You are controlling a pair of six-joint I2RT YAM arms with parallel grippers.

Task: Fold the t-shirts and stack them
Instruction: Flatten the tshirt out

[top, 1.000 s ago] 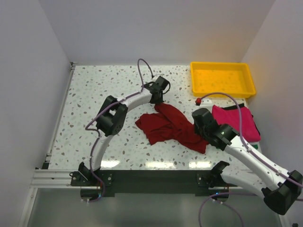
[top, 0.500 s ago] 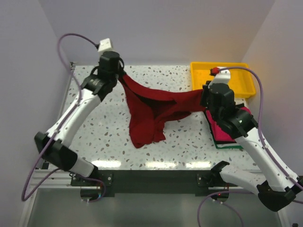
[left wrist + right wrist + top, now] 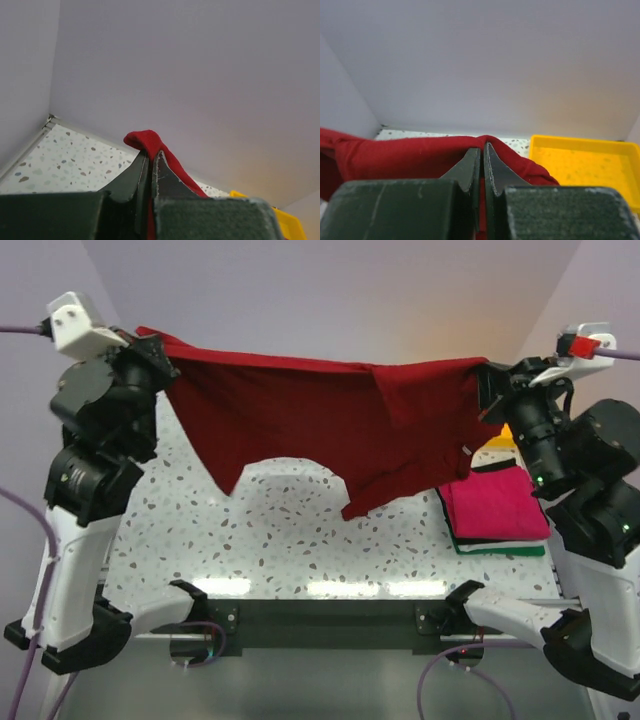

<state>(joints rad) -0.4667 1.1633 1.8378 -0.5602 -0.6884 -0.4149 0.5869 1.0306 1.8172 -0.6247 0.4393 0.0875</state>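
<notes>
Maroon shirt: held up in the air between the two grippers. Its top edge is pulled nearly taut from one to the other, and the rest hangs below them in uneven flaps. The longest flap dangles below and inward of the right gripper.
Left gripper: raised high, jaws pinched together on one end of the maroon shirt. In its own wrist view a nub of red cloth pokes out just past the fingertips.
Right gripper: raised to much the same height, jaws closed on the opposite end of the shirt. Red cloth bunches out on both sides of its tips.
Folded stack: lying on the surface below the right gripper. A magenta-pink shirt is on top, with thin dark and green edges showing underneath. It looks tidy from where I stand.
Yellow tray: beyond the right gripper's tips and off to their right, taking no part in this.
Surface: speckled, well below both grippers, with the hanging cloth above it. I can't tell whether the lowest flap touches it.
Done so far: going by that stack, I'd say the smaller shirts are already folded and piled.
Left to do: the maroon shirt is only spread out, not folded. It has yet to be laid flat, folded and set on the stack. It looks like the last garment, so I'd put the job well past halfway.
</notes>
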